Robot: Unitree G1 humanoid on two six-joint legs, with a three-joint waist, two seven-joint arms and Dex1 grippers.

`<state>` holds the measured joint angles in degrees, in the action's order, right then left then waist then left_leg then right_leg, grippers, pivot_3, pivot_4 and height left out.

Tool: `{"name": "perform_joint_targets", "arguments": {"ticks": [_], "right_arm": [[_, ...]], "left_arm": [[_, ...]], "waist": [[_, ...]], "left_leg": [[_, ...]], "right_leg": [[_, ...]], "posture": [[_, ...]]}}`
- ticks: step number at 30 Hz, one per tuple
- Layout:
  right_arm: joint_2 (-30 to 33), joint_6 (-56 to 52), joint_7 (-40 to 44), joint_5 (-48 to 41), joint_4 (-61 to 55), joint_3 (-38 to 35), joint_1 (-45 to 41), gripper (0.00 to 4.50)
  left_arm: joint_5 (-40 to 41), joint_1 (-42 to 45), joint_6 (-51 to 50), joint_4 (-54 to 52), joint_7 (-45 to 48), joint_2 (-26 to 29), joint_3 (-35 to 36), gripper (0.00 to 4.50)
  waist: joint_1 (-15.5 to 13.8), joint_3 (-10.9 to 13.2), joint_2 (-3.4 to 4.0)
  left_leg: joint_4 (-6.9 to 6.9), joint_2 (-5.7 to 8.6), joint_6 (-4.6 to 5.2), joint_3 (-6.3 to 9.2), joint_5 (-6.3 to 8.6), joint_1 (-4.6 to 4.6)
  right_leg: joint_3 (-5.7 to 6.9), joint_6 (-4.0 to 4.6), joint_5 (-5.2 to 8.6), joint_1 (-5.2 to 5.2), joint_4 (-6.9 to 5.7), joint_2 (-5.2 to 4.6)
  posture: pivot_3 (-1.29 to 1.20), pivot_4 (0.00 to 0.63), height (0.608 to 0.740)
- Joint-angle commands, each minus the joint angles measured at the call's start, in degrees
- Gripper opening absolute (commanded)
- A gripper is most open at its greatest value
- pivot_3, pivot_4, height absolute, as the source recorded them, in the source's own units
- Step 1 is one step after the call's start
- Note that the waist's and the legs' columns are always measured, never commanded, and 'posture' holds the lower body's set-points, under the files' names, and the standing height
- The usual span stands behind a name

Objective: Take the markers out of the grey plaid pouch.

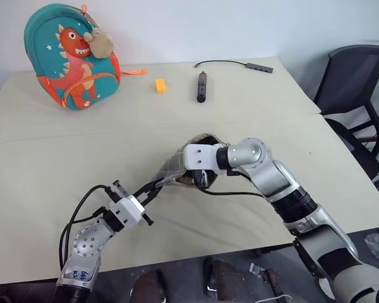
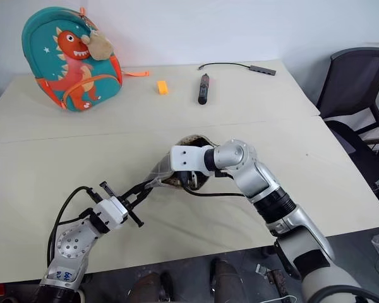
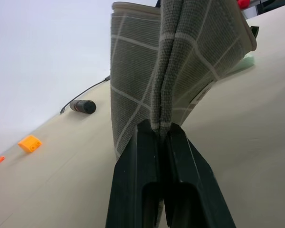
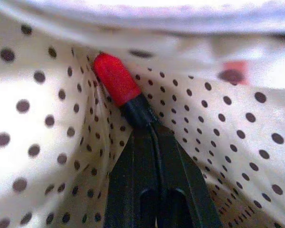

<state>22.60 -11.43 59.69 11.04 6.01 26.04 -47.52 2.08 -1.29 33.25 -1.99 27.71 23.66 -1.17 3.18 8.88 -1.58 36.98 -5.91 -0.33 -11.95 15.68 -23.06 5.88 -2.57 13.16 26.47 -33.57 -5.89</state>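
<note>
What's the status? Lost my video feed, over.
Left gripper shut on grey plaid fabric pouch, holding it up. Right gripper inside the pouch, shut by slim red marker with black end. Nothing blocking.

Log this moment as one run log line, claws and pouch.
left claw: shut on grey plaid pouch edge | right claw: inside pouch, shut by red marker | stage: marker not yet gripped

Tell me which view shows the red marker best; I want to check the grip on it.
The right wrist view: the slim red marker with a black end lies against the dotted lining, not pinched by the right claw. In both eye views the grey plaid fabric pouch hides it; the left wrist view catches a red speck.
</note>
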Motion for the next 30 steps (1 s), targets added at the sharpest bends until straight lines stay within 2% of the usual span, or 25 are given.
{"name": "perform_joint_targets", "arguments": {"ticks": [1,13,18,22,25,27,30], "right_arm": [[1.4,-0.5,-0.2,-0.7,-2.9,-2.2,-0.4,0.03],[3.7,-4.3,2.7,-3.9,-6.9,-3.0,0.3,0.03],[2.0,-1.5,-0.4,-2.4,-2.1,-1.0,0.4,0.03],[1.0,-0.3,-2.1,-1.5,0.7,-0.6,0.1,1.14],[0.4,0.5,-3.4,-0.9,1.3,-0.9,-0.8,2.23],[0.3,1.0,-3.4,-0.8,1.4,-0.7,-1.1,2.77],[-0.2,1.7,-3.6,-0.4,2.1,-0.4,-1.3,2.77]], "left_arm": [[0.4,-0.6,0.3,-1.2,-0.4,0.1,0.5,0.00],[0.5,-0.7,0.1,-1.4,-0.3,0.3,0.7,0.00],[0.4,-0.6,-0.1,-1.6,-0.3,0.0,0.3,0.00],[0.5,-0.4,0.0,-1.3,-0.1,0.1,0.3,0.00],[0.8,-0.7,0.1,-1.4,0.1,0.3,0.5,0.00],[0.9,-0.9,0.0,-1.5,0.2,0.3,0.5,0.00],[0.9,-0.9,0.0,-1.6,0.3,0.3,0.4,0.00]], "waist": [[0.0,0.0,0.00],[0.0,0.0,0.00],[0.0,0.0,0.00],[0.0,0.0,0.00],[0.0,0.0,0.00],[0.1,0.0,0.00],[0.0,0.0,0.00]], "left_leg": [[0.00,0.00,0.00,0.00,0.00,0.00],[-0.03,0.00,0.00,0.01,0.01,-0.01],[-0.02,0.01,0.01,0.01,0.01,-0.01],[-0.01,0.02,0.01,0.00,0.01,-0.02],[-0.03,0.01,0.00,0.00,0.01,-0.02],[-0.03,0.01,0.00,-0.01,0.02,-0.03],[-0.02,0.01,0.00,-0.01,0.02,-0.03]], "right_leg": [[0.00,0.00,0.00,0.00,0.00,0.00],[0.00,0.01,0.00,0.00,0.04,0.00],[0.01,0.02,0.01,0.00,0.05,0.01],[0.01,0.02,0.01,0.01,0.04,0.04],[0.00,0.02,0.01,0.01,0.06,0.03],[0.00,0.02,0.01,0.01,0.07,0.03],[0.01,0.02,0.01,0.01,0.06,0.03]], "posture": [[0.00,0.150,0.740],[0.00,0.150,0.740],[0.00,0.150,0.740],[0.00,0.150,0.740],[0.00,0.150,0.740],[0.00,0.150,0.740],[0.00,0.150,0.740]]}}
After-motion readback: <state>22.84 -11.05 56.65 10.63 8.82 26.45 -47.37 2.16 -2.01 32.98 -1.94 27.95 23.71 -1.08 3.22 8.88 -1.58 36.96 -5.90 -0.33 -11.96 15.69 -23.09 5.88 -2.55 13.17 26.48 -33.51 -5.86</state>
